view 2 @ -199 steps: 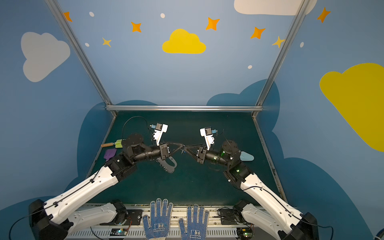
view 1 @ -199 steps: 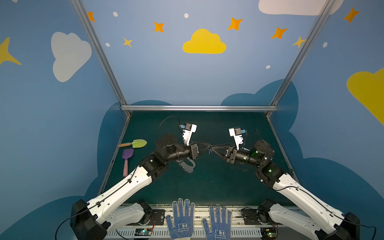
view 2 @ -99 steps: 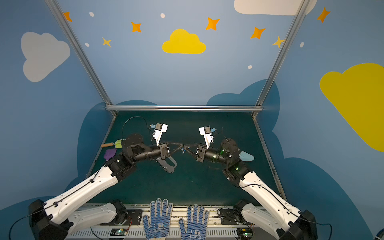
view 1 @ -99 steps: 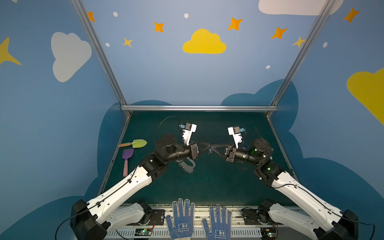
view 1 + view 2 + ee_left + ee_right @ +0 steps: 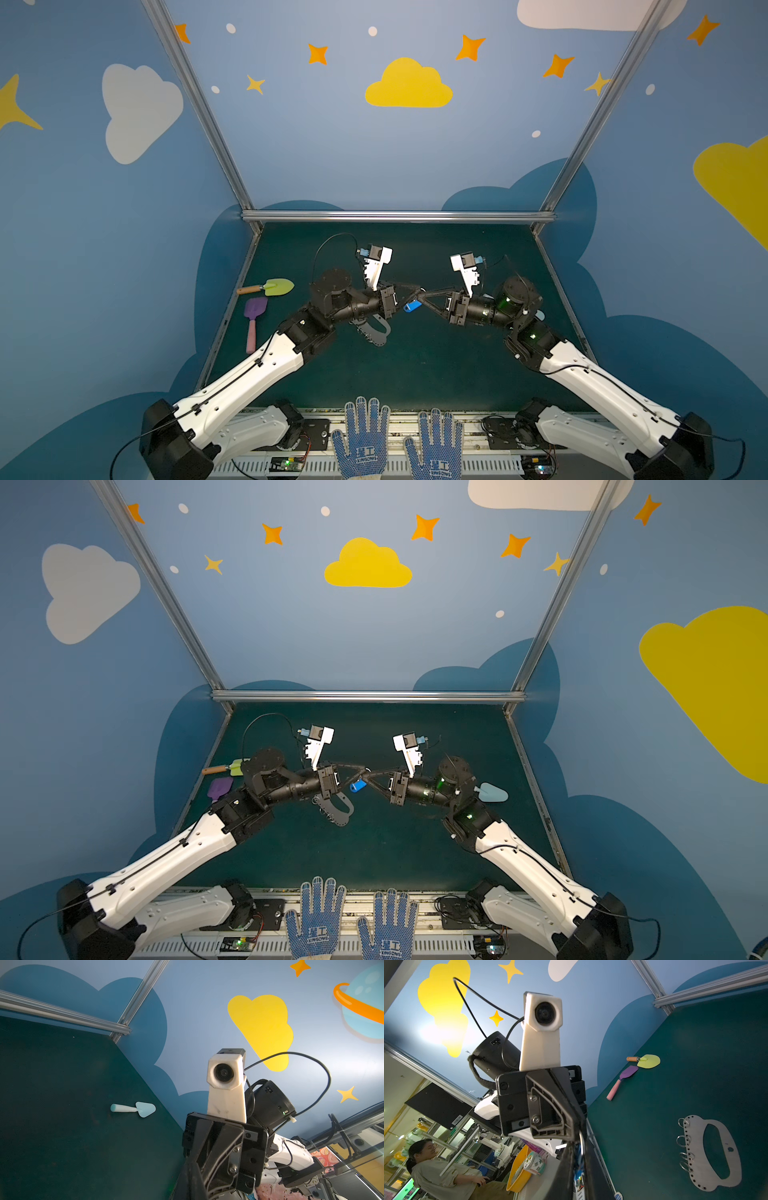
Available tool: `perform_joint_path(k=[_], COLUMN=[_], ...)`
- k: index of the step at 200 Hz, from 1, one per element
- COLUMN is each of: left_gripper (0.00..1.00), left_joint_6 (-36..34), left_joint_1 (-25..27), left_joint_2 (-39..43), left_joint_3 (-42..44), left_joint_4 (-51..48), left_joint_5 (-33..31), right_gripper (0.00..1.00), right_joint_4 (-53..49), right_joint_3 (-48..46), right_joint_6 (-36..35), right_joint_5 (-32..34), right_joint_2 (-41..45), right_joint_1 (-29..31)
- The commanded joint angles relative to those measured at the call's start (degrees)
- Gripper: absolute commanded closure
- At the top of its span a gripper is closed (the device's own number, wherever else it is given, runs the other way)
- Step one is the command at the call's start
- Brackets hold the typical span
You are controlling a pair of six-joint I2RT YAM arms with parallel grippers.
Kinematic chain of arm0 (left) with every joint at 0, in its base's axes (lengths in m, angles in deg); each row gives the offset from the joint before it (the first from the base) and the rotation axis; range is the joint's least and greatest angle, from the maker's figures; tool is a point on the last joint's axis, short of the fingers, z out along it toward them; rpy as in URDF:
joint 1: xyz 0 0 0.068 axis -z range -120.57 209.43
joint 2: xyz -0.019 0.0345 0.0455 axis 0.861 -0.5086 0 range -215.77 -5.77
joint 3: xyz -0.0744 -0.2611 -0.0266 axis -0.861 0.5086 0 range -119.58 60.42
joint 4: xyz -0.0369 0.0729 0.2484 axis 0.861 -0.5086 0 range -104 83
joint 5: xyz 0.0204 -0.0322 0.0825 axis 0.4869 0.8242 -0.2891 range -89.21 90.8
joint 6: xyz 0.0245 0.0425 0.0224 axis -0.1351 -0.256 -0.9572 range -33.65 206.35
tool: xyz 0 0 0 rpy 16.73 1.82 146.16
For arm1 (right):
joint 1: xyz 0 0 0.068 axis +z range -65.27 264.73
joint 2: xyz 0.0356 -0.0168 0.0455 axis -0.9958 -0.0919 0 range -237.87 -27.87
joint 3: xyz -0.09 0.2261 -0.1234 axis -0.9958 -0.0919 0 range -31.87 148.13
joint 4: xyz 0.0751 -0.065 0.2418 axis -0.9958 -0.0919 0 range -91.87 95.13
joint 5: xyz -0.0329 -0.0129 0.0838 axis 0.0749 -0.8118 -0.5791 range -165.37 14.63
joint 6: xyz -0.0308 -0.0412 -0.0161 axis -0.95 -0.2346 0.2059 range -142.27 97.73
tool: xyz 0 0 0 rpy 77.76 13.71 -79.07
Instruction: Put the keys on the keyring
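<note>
Both arms meet mid-air over table centre: left gripper clenched, what it nips unclear; right gripper clamped on keys, blue tag dangling under pinch. Flat on table below lies keyring, left arm nearer, long axis slanting toward front edge. Right wrist view alone shows whole keyring with wire rings; top views half hide it.

Keys dangling midair; keyring flat on table.
</note>
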Motion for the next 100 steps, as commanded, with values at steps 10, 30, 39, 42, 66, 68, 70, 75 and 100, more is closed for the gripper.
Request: perform_joint_path(k=[10,30,39,42,66,68,70,75,100], left_gripper=[0.96,0.96,0.96,0.96,0.96,0.96,0.96,0.96,0.96], left_joint_6=[0.07,-0.21,-0.24,-0.26,-0.24,-0.24,-0.30,-0.34,-0.29], left_joint_1=[0.21,0.26,0.25,0.24,0.25,0.27,0.25,0.19,0.32], left_joint_2=[1.71,2.36,2.47,2.47,2.67,2.65,2.65,2.65,2.76], left_joint_3=[1.31,1.54,1.55,1.53,1.70,1.68,1.71,1.68,1.73], left_joint_4=[0.75,0.38,0.20,0.19,0.07,0.05,0.03,0.02,0.35], left_joint_5=[-1.21,-1.78,-1.76,-1.76,-1.76,-1.76,-1.81,-1.85,-1.96], right_gripper=[0.71,0.69,0.69,0.69,0.65,0.65,0.66,0.67,0.70], right_joint_4=[0.16,0.26,0.23,0.12,-1.85,-1.93,-2.19,-2.40,-2.75], right_joint_3=[0.79,0.98,0.68,0.62,0.62,0.64,0.73,0.75,0.25], right_joint_6=[-0.74,-0.29,-0.29,-0.35,-1.83,-1.89,-2.01,-2.07,-1.66], right_joint_5=[0.84,-0.05,0.90,1.10,3.18,3.19,3.33,3.37,3.11], right_joint_2=[1.76,1.12,1.56,1.75,4.02,4.13,4.26,4.41,4.08], right_joint_1=[0.49,0.64,0.57,0.53,0.26,0.28,0.28,0.22,0.21])
